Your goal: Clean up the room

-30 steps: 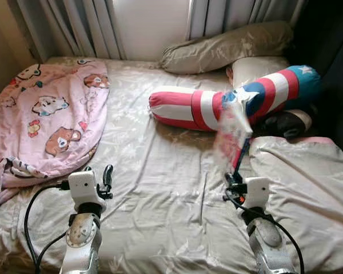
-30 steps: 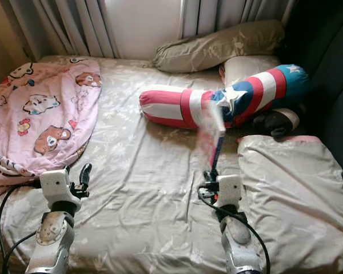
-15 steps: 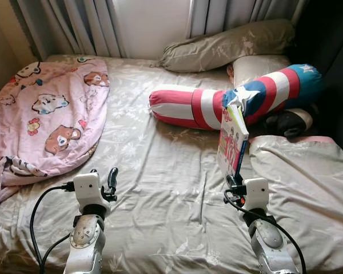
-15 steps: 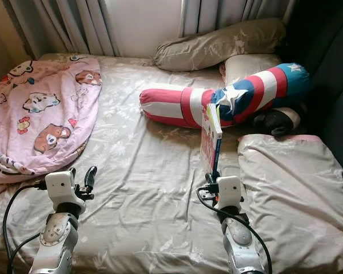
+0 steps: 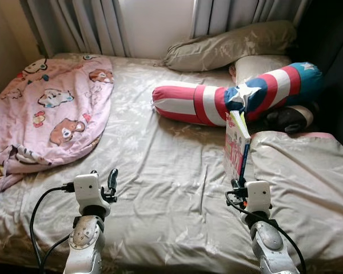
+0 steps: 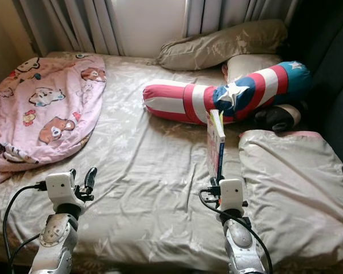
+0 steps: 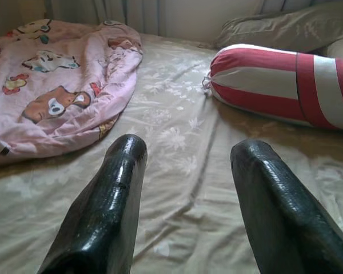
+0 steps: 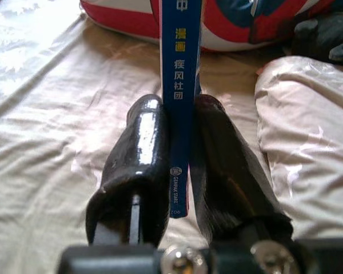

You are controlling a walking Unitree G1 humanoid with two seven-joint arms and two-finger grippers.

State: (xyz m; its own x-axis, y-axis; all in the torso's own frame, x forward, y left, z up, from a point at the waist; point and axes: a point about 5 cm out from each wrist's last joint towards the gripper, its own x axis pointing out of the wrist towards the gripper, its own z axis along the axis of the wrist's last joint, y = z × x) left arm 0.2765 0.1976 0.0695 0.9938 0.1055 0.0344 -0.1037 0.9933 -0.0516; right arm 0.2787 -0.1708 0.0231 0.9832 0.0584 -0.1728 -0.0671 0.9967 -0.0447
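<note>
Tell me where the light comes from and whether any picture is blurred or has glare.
Eye views: sharp; daylight between the grey curtains, right edge dark. Left wrist view: glossy highlights on the black fingers. Right wrist view: bright beige bedsheet top left; thin blue-spined book readable.

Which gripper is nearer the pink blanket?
Left. The left gripper hovers open just off the pink blanket's edge; the right gripper, across the bed, grips a book.
</note>
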